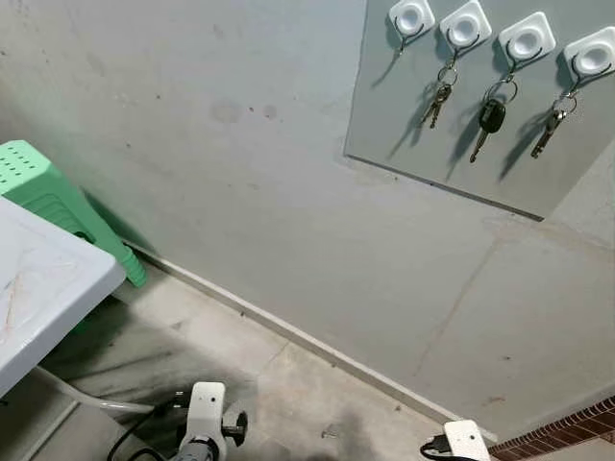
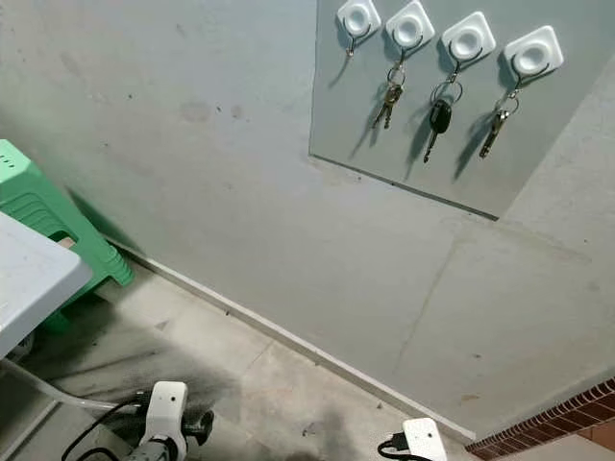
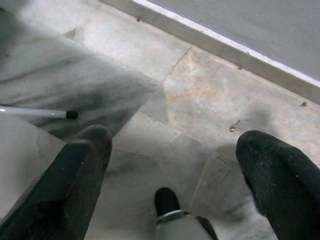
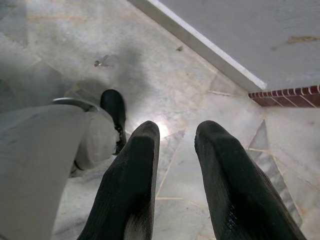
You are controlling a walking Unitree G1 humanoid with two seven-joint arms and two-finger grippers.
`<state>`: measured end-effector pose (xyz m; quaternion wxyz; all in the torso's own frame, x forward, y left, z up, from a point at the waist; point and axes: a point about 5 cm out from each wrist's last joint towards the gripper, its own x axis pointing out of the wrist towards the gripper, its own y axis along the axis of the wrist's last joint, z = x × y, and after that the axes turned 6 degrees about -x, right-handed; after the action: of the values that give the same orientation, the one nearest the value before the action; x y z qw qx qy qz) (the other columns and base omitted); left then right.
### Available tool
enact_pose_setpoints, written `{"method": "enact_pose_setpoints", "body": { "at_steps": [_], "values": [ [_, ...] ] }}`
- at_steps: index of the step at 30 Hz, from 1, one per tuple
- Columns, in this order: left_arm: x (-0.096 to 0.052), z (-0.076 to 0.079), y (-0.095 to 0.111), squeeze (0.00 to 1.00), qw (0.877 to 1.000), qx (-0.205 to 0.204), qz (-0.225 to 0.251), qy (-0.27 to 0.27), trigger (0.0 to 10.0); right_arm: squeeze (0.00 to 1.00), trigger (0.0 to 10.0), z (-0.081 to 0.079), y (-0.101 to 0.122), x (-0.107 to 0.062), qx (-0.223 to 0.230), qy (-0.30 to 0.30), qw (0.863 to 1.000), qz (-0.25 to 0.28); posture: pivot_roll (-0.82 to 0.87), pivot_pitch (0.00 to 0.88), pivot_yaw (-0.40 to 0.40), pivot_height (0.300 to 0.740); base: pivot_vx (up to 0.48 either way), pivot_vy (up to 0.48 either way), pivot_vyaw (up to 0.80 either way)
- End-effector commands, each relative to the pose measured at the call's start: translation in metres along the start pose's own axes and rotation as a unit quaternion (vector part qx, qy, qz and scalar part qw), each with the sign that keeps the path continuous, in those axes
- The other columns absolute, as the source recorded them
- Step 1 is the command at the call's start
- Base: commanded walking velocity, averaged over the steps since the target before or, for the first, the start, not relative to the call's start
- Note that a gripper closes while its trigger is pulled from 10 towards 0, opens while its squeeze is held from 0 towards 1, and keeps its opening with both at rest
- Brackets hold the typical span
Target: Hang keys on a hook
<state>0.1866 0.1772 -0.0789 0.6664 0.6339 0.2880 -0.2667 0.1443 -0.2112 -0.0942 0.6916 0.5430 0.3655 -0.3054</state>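
Three keys (image 1: 491,120) already hang on the wall hooks, the leftmost hook (image 1: 411,17) bare — high and ahead of your right. Left end effector (image 3: 175,165) gapes wide; right end effector (image 4: 175,170) slightly parted, both empty over the floor.

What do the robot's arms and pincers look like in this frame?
The left arm ends in a white wrist housing with a black knob and a black cable. The right arm shows a white block with a black cable. Each pincer, left and right, has two thick, rounded, matte black fingers.
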Motion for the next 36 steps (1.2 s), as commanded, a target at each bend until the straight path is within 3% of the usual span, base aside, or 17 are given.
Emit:
{"method": "enact_pose_setpoints", "body": {
  "at_steps": [1, 11, 29, 36],
  "values": [
    [0.0000, 0.0000, -0.0007, 0.00, 1.000, 0.003, -0.004, -0.003, 10.0, 0.00, 10.0, -0.0008, -0.0047, -0.0007, 0.008, -0.004, 1.000, -0.011, -0.04, 0.063, 0.014, 0.740, 0.000, 0.000, -0.71],
    [0.0006, 0.0050, 0.0001, 0.00, 1.000, -0.004, -0.002, -0.012, 10.0, 0.00, 10.0, -0.0049, -0.0013, 0.0005, 0.014, 0.000, 1.000, -0.006, -0.04, 0.064, 0.013, 0.740, 0.000, 0.000, -0.71],
    [0.0011, 0.0048, 0.0013, 0.00, 1.000, -0.008, -0.001, -0.010, 10.0, 0.00, 10.0, -0.0079, -0.0030, 0.0003, 0.016, 0.002, 1.000, -0.008, -0.04, 0.061, 0.009, 0.740, 0.000, -0.480, -0.71],
    [0.0008, 0.0039, 0.0002, 0.00, 1.000, -0.017, -0.002, -0.005, 10.0, 0.00, 10.0, -0.0078, -0.0043, 0.0000, 0.016, 0.002, 1.000, -0.010, -0.04, 0.060, 0.007, 0.740, 0.000, 0.000, -0.71]
  ]
}}
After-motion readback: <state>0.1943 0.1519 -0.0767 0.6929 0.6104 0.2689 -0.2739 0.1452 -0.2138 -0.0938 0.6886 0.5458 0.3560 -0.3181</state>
